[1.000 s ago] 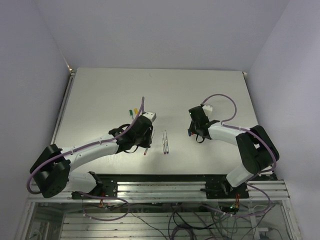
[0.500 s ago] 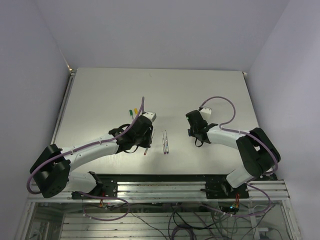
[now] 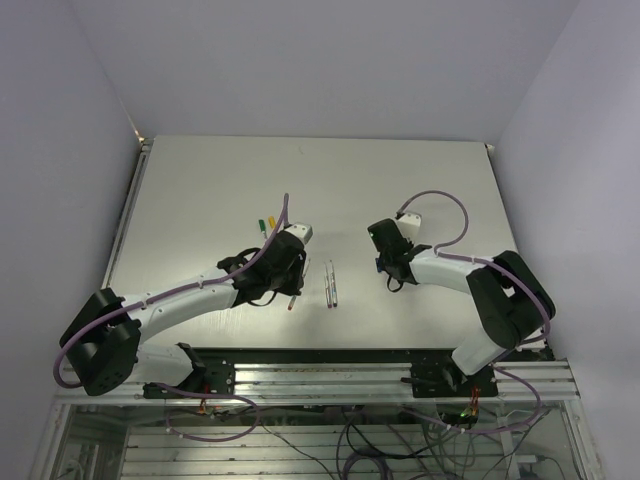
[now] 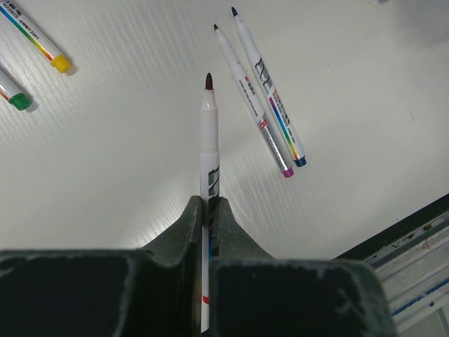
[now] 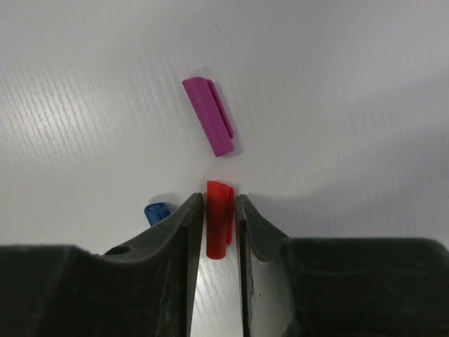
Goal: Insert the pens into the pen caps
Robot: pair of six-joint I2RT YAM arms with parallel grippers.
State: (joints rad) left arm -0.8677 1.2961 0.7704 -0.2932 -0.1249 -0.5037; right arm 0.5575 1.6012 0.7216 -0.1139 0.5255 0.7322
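Left jaws clamped on the red pen (image 4: 209, 140), frame centre; right jaws narrow about the red cap (image 5: 218, 221), lower centre, flat on the surface (image 5: 337, 84); firm contact cannot be told; an off-centre pinch could make the cap tilt or slip out.

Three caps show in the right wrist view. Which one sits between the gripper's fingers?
The red cap, lying between the fingers of the right gripper. The purple cap lies clear ahead of them; the blue cap sits outside them, beside one finger.
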